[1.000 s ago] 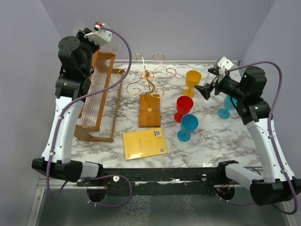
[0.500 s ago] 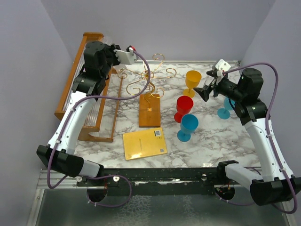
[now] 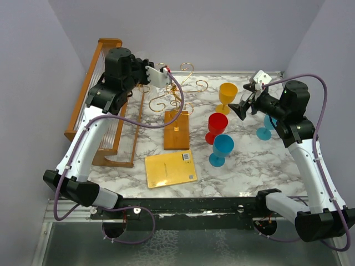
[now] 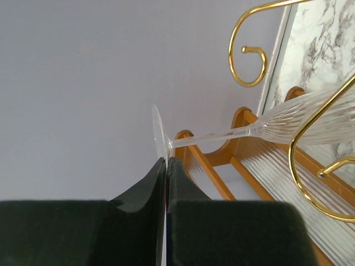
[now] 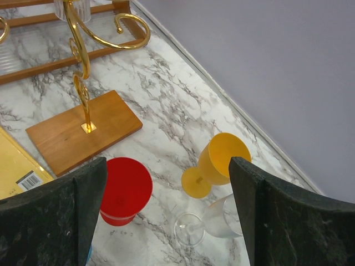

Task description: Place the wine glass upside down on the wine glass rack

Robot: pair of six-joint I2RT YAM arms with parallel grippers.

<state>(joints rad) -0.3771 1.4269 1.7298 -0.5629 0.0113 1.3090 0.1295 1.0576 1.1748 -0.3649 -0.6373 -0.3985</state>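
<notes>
My left gripper point(image 3: 142, 78) point(image 4: 166, 161) is shut on the foot of a clear wine glass point(image 4: 212, 136). The glass lies sideways in the air, its ribbed bowl point(image 4: 310, 113) pointing away to the right. It is held beside the left arms of the gold wire wine glass rack point(image 3: 176, 92). A gold curl point(image 4: 248, 55) of the rack crosses in front of the bowl. The rack's wooden base point(image 3: 177, 129) point(image 5: 83, 130) sits mid-table. My right gripper point(image 3: 239, 107) point(image 5: 166, 177) is open and empty above the cups.
A large wooden two-tier frame point(image 3: 105, 113) stands at the left. A red cup point(image 3: 217, 125), a blue goblet point(image 3: 223, 147), a yellow goblet point(image 3: 227, 94) and a teal glass point(image 3: 268, 127) stand right of the rack. A second clear glass point(image 5: 222, 221) stands by the yellow goblet. A yellow book point(image 3: 170, 168) lies near the front.
My left arm has swung right from over the wooden frame to the gold rack, carrying the clear glass. My right arm has barely moved.
</notes>
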